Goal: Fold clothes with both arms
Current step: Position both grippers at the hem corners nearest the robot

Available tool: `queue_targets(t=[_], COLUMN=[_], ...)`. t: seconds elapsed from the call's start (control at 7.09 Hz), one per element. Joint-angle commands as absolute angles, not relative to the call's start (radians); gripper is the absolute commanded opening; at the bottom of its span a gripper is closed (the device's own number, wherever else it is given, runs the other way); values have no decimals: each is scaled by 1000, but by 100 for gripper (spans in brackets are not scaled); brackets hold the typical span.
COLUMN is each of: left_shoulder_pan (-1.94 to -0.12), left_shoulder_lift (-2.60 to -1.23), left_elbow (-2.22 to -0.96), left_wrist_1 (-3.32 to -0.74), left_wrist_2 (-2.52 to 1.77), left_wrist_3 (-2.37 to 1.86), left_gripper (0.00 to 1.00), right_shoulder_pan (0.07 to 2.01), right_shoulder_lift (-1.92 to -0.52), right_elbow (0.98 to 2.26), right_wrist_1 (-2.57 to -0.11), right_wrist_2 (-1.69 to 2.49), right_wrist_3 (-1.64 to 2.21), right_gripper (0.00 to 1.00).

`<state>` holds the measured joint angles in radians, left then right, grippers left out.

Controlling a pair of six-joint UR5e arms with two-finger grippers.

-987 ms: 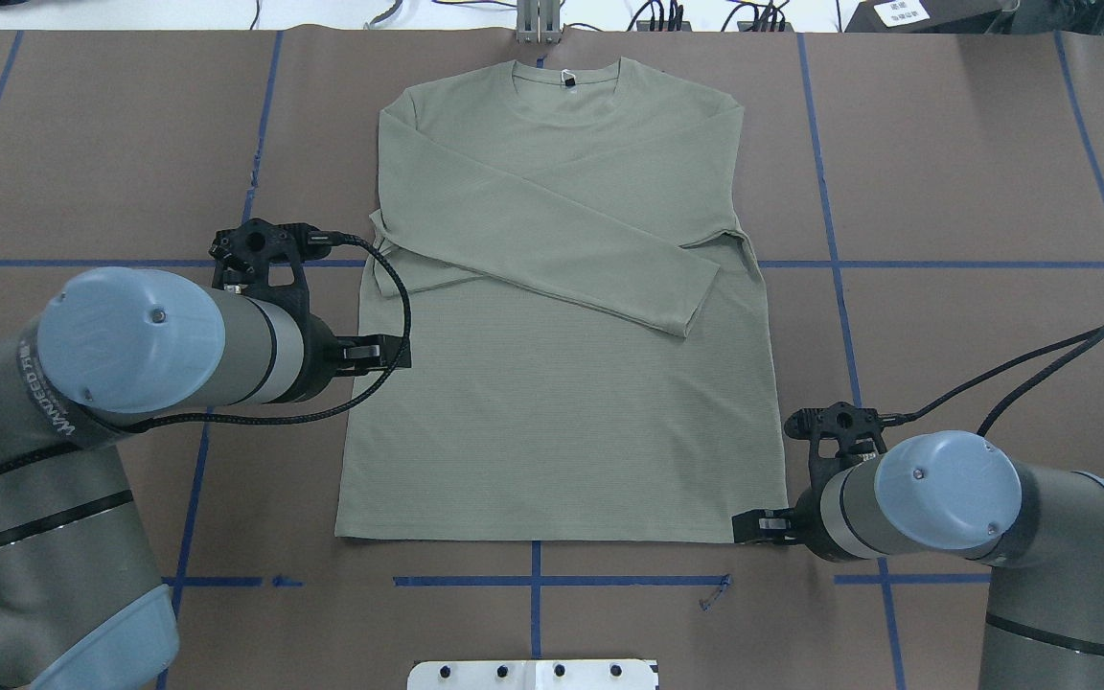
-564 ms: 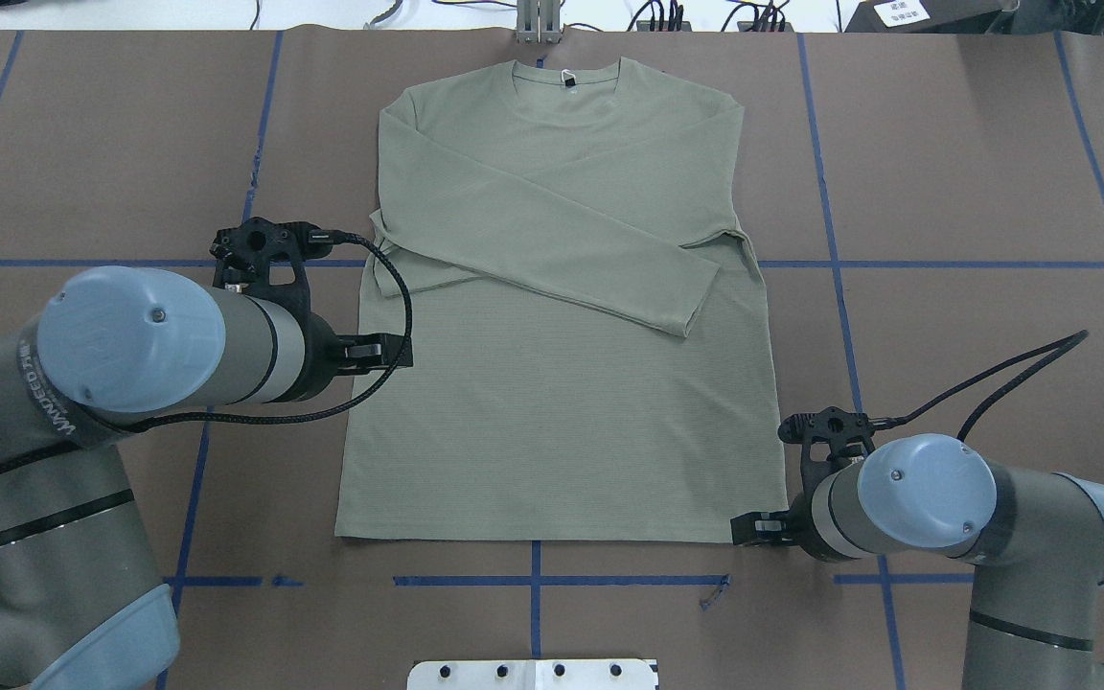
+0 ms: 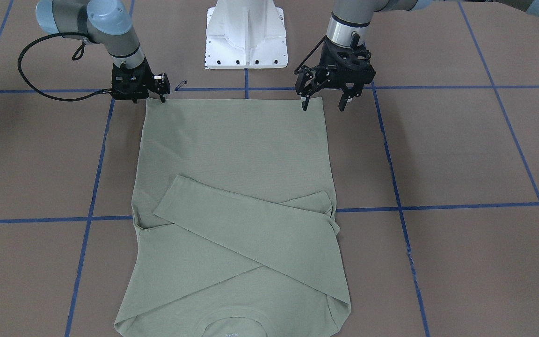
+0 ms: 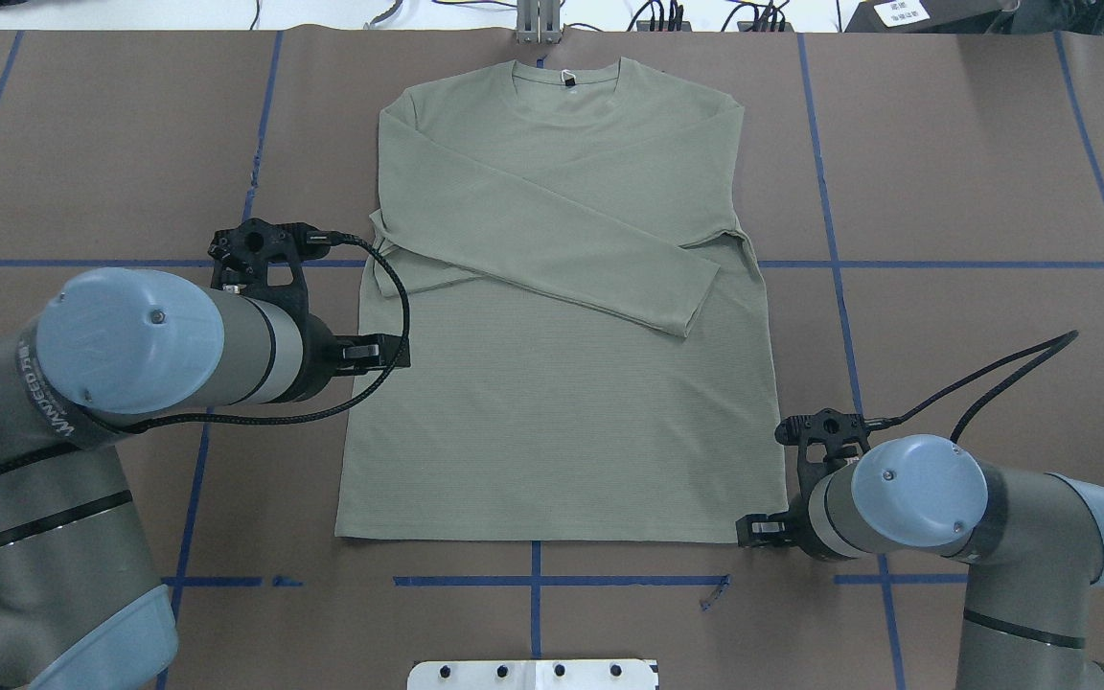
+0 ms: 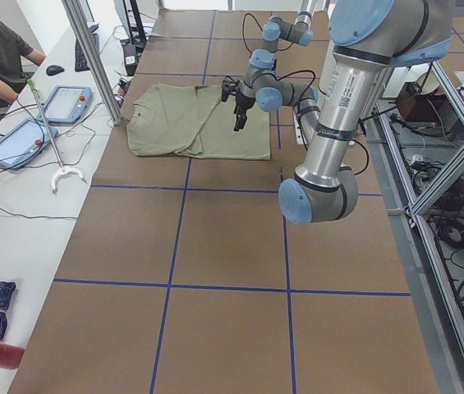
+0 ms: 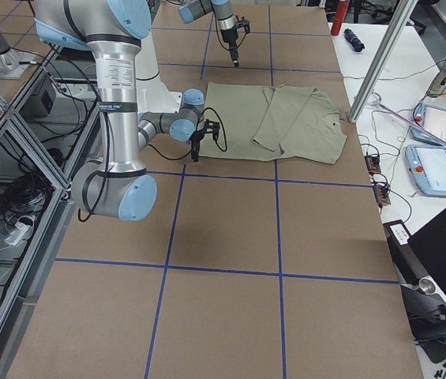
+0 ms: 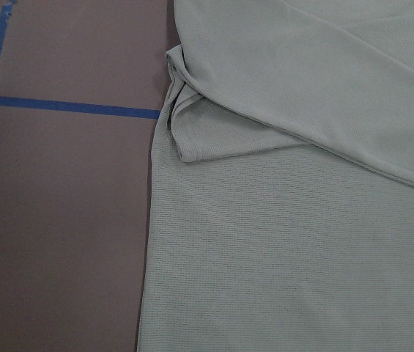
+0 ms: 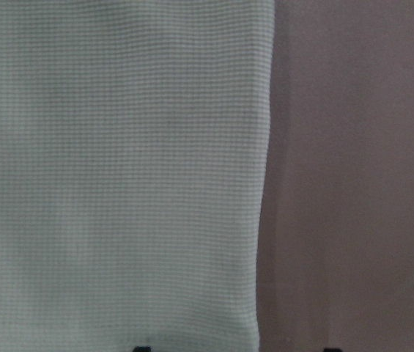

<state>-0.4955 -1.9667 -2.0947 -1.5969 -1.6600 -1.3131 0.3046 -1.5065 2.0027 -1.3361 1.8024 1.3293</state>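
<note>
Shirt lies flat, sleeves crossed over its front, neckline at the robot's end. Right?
No. The shirt lies flat with sleeves crossed, but its hem, not its neckline, is at the robot's end; the front-facing view shows the neckline farthest from the white base.

Shirt (image 3: 236,187) neckline getting cropped by front view's bottom edge; neck print (image 3: 228,335) reading too small. Right claw (image 8: 234,349) showing only two fingertip specks in own wrist view. Left claw (image 4: 370,353) hiding under wrist overhead.
</note>
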Motion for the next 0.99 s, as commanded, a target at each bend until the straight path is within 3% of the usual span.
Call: queue_targets(t=[0.0, 0.28, 0.85], left_shoulder_pan=[-495, -495, -494], left_shoulder_lift=[-1965, -1963, -1963], left_elbow=[-2095, -2092, -2091], left_wrist_1=[-1597, -1597, -1597], left_wrist_2=[-1660, -1660, -1660], left_wrist_3=[-1313, -1313, -1313], left_gripper=[100, 100, 100], right_shoulder_pan=[307, 310, 314], right_shoulder_lift=[-1506, -1506, -1506], right_elbow=[2005, 2008, 2051], right_wrist_1=[-1336, -1335, -1335], right_wrist_2=[1804, 1815, 1813], right_wrist_3=[1328, 1328, 1341], right_gripper=[59, 0, 0])
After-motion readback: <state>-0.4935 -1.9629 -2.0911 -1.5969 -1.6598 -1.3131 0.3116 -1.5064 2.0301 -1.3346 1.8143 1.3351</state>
